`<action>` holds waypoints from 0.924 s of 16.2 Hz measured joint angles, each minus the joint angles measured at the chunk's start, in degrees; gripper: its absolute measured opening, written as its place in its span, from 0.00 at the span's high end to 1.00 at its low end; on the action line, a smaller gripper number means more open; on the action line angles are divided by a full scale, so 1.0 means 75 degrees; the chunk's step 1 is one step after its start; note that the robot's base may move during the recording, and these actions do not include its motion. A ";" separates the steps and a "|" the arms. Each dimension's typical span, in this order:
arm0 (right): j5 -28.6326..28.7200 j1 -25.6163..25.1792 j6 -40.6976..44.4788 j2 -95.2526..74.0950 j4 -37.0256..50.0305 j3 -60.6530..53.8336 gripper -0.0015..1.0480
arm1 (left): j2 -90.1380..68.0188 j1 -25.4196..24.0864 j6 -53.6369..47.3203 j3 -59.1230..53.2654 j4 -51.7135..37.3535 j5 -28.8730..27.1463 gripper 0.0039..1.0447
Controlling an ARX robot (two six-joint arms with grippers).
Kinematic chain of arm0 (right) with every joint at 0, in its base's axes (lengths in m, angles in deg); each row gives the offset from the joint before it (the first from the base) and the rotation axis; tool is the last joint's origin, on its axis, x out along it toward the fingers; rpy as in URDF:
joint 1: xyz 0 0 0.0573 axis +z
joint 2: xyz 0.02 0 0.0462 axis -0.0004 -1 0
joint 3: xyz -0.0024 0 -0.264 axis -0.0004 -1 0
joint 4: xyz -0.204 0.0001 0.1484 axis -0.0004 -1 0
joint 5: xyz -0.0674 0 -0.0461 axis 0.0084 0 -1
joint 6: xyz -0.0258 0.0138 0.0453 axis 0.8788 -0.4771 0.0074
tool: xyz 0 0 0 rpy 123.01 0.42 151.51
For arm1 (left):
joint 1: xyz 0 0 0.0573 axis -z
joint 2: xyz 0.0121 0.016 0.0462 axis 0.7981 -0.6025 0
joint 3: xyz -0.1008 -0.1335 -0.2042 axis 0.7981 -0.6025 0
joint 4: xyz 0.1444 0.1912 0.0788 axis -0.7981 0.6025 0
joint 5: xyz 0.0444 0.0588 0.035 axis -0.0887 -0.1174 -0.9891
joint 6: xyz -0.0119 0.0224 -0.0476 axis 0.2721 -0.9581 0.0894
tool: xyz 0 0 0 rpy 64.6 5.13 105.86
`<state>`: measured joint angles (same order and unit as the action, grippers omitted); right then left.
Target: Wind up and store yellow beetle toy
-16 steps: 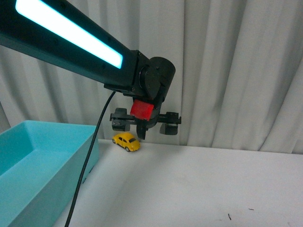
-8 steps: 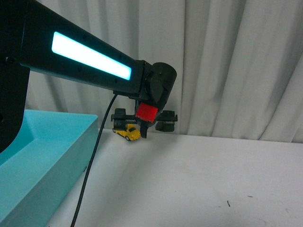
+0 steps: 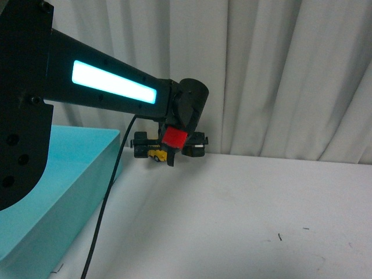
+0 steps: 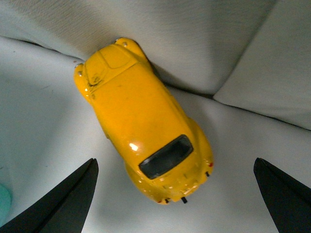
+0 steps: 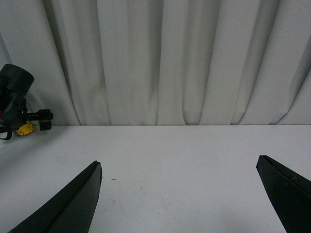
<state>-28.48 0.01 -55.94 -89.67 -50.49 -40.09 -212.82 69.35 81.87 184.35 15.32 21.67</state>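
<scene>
Front view: a white pleated curtain (image 3: 279, 70) hangs behind a white table (image 3: 244, 221). A turquoise bin (image 3: 75, 174) stands at the table's left side. The black left arm (image 3: 110, 87), with a lit cyan strip, reaches over the bin's far corner to the foot of the curtain. The left gripper (image 3: 165, 152) points down there with its jaws spread wide. In the left wrist view its fingers (image 4: 68, 199) stand on either side of the yellow beetle toy (image 4: 146, 131) without touching it. The toy sits on the table against the curtain's hem. The right gripper (image 5: 177, 194) hangs open over bare table, holding nothing.
</scene>
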 joint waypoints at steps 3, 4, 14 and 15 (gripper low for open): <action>0.0000 0.0000 0.0000 0.0000 0.0000 0.0000 0.06 | -0.0367 -0.0090 -0.0009 0.0484 0.0015 -0.0026 0.06; 0.0000 0.0000 0.0000 0.0000 0.0000 0.0000 0.06 | -0.0551 -0.0096 -0.0070 0.0787 0.0096 -0.0070 0.07; 0.0003 0.0000 0.0000 0.0000 0.0000 0.0000 0.06 | 0.0131 -0.0230 -0.0312 -0.0539 -0.0790 0.0163 0.53; 0.0000 0.0000 0.0000 0.0000 0.0000 0.0000 0.06 | 0.0472 -0.0303 -0.0411 -0.1107 -0.1058 0.0219 0.53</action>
<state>-28.48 0.01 -55.94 -89.67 -50.49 -40.09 -209.28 67.08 78.79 176.05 7.39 23.31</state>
